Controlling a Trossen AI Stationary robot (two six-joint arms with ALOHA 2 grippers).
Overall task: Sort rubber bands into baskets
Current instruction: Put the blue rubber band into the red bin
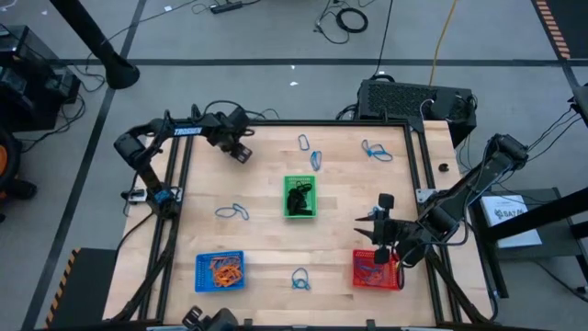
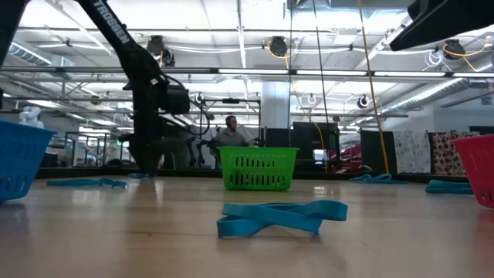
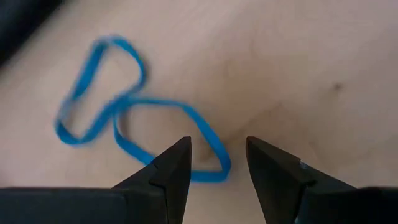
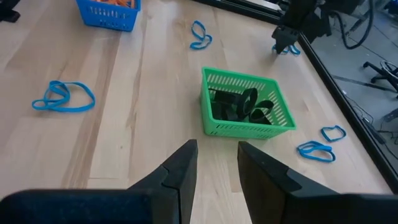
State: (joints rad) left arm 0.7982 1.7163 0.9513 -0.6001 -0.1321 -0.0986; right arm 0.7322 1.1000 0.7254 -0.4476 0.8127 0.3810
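Near the table's far edge, the TROSSEN-lettered left claw (image 3: 217, 163) hangs apart over seemingly two blue rubber bands (image 3: 134, 134).

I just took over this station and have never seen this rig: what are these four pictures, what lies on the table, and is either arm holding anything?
Two dark robot arms work at a wooden table. One picture looks straight down, one looks level across the tabletop, and two come from cameras on the wrists. Three baskets stand on the table: the blue basket holds orange bands, the green basket black ones, the red basket blue ones. Loose blue rubber bands lie around them. The left gripper is open, low over a blue band near the far left edge, its fingers on either side of one end. The right gripper is open and empty above the red basket.
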